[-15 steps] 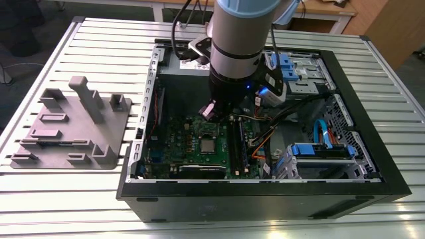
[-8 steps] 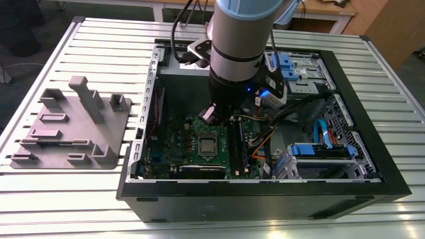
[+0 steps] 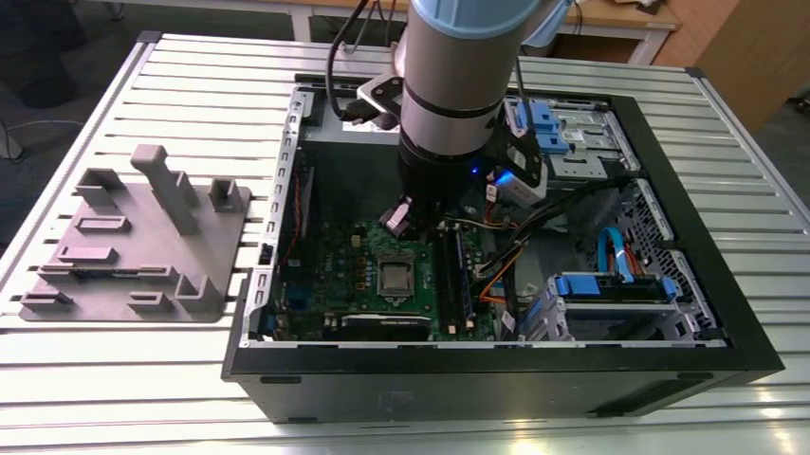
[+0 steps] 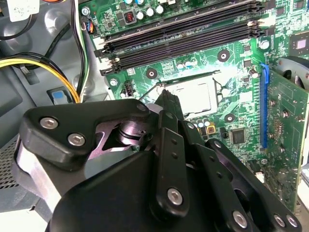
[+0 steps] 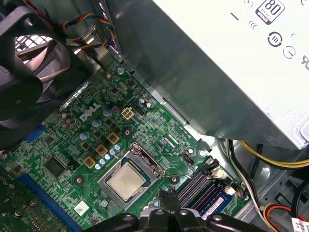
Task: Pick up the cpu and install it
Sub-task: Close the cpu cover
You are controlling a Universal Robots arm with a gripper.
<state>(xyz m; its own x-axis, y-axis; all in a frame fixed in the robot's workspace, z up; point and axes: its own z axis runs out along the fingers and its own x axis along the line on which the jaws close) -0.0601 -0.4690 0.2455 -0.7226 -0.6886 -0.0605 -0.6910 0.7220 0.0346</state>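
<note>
The cpu (image 5: 126, 181), a small square chip with a silvery top, lies flat inside the metal socket frame (image 5: 152, 164) on the green motherboard (image 3: 336, 270), within the open computer case. In the exterior view the cpu (image 3: 396, 277) sits just below the arm's end. My gripper (image 4: 166, 99) hangs a short way above the board beside the socket, its black fingers pressed together with nothing between them. The cpu (image 4: 193, 96) shows just past the fingertips (image 5: 169, 195). A thin wire lever (image 4: 193, 77) runs along one side of the socket.
The black case wall (image 3: 506, 365) rings the board. Memory slots (image 4: 183, 36), a fan (image 5: 29, 72), the power supply (image 5: 217, 63) and loose cables (image 4: 43, 65) crowd the socket. A grey plastic tray (image 3: 127, 275) with upright blocks lies on the slatted table at the exterior view's left.
</note>
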